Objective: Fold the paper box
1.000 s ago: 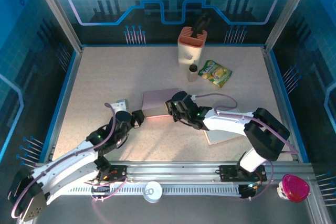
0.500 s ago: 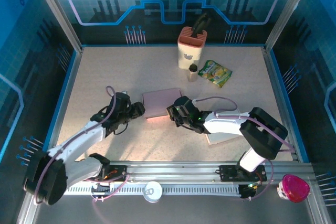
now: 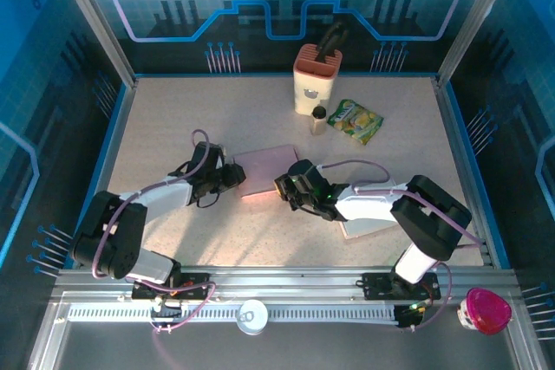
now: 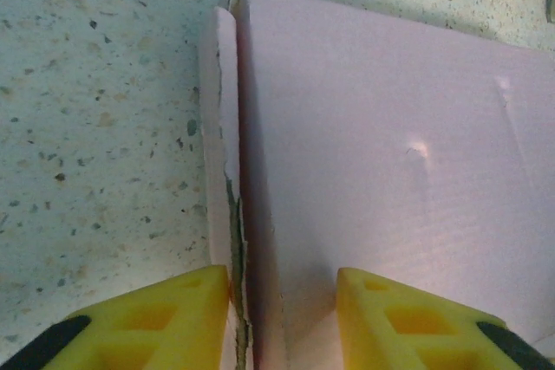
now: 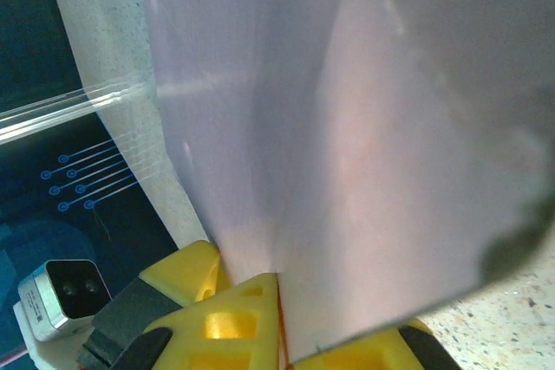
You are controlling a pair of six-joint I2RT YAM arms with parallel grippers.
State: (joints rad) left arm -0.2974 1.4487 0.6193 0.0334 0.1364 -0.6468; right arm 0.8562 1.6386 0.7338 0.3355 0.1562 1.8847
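The pink paper box (image 3: 267, 169) lies flat mid-table. My left gripper (image 3: 232, 176) is at its left edge. In the left wrist view the box (image 4: 390, 145) has a thin side flap standing along that edge, and my left gripper (image 4: 282, 322) straddles it, open. One yellow finger (image 4: 160, 318) touches the flap on the outside, while the other rests over the top panel, apart from the fold. My right gripper (image 3: 291, 186) is at the box's near right corner. In the right wrist view that gripper (image 5: 282, 322) is shut on the pink sheet (image 5: 347, 127).
At the back stand an orange-and-white holder (image 3: 316, 78), a small bottle (image 3: 318, 120) and a green snack bag (image 3: 355, 120). A pale flat board (image 3: 368, 223) lies under my right arm. A small white device (image 5: 62, 297) sits on my left gripper.
My left arm has come down at the box's left edge, and its jaws have narrowed around the flap. The right gripper has kept its grip, shifting slightly.
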